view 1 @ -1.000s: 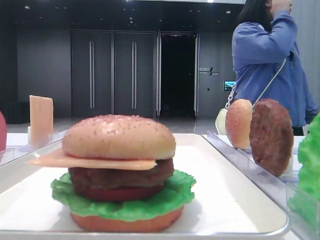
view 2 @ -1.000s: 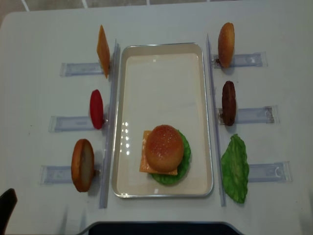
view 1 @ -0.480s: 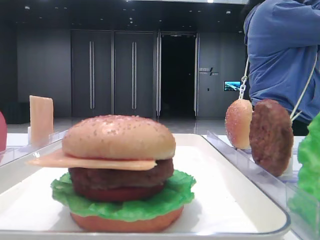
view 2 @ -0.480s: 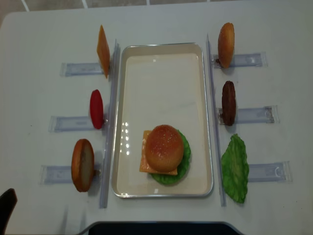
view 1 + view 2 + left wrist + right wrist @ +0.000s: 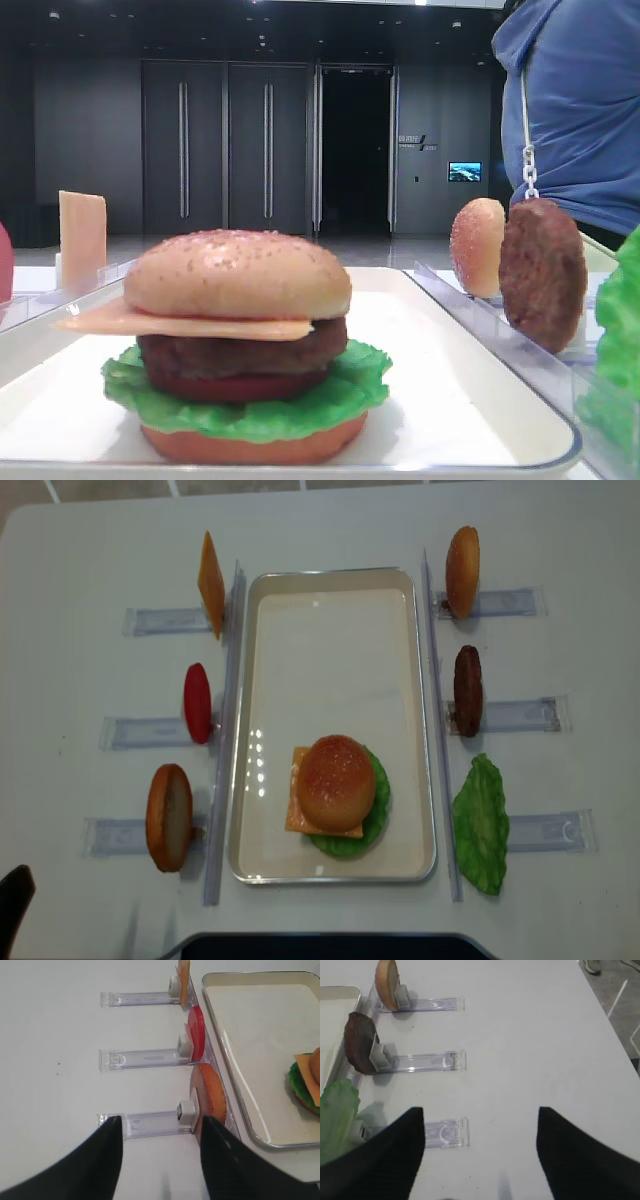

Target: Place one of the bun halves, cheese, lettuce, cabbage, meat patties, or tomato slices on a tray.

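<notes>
On the white tray [image 5: 330, 630] stands a stacked burger: sesame bun top [image 5: 336, 782], cheese [image 5: 293, 817], a meat patty [image 5: 240, 355], a tomato slice [image 5: 235, 388], lettuce [image 5: 379, 810] and a bottom bun [image 5: 250, 445]. Upright in the left racks are a cheese slice [image 5: 211, 583], a tomato slice [image 5: 197, 702] and an orange-brown bun disc [image 5: 169, 817]. The right racks hold a sesame bun half [image 5: 462, 570], a patty [image 5: 467, 690] and a lettuce leaf [image 5: 482, 825]. My left gripper [image 5: 160, 1120] is open and empty, near the bun disc [image 5: 210, 1095]. My right gripper [image 5: 480, 1110] is open and empty, right of the lettuce leaf [image 5: 337, 1110].
Clear plastic racks [image 5: 520, 715] stick out on both sides of the tray, with long clear rails [image 5: 226, 730] along its sides. A person in a blue top [image 5: 580, 110] stands behind the table at the right. Bare white table [image 5: 545, 1035] lies right of the racks.
The person behind the table has moved to the right in the high view. Nothing on the table has moved.
</notes>
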Robot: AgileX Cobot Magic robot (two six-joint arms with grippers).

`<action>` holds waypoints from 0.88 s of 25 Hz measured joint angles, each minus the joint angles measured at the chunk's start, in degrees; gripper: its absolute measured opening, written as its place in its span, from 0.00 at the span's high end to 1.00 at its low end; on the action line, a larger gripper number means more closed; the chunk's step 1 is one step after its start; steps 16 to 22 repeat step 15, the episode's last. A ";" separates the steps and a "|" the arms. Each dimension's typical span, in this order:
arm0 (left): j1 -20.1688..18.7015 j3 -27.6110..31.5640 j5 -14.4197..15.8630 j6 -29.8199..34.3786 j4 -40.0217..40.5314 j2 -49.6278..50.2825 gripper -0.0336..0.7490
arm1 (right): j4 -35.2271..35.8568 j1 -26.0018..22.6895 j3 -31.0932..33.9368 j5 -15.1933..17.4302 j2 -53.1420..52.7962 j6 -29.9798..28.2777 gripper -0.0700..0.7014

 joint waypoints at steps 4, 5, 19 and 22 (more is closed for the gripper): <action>0.00 0.00 0.00 0.00 0.00 0.00 0.46 | 0.00 0.00 0.00 0.00 0.00 0.00 0.28; 0.00 0.00 0.00 0.00 0.00 0.00 0.46 | 0.00 0.00 0.00 0.00 0.00 0.00 0.28; 0.00 0.00 0.00 0.00 0.00 0.00 0.46 | 0.00 0.00 0.00 0.00 0.00 0.00 0.28; 0.00 0.00 0.00 0.00 0.00 0.00 0.46 | 0.00 0.00 0.00 0.00 0.00 0.00 0.28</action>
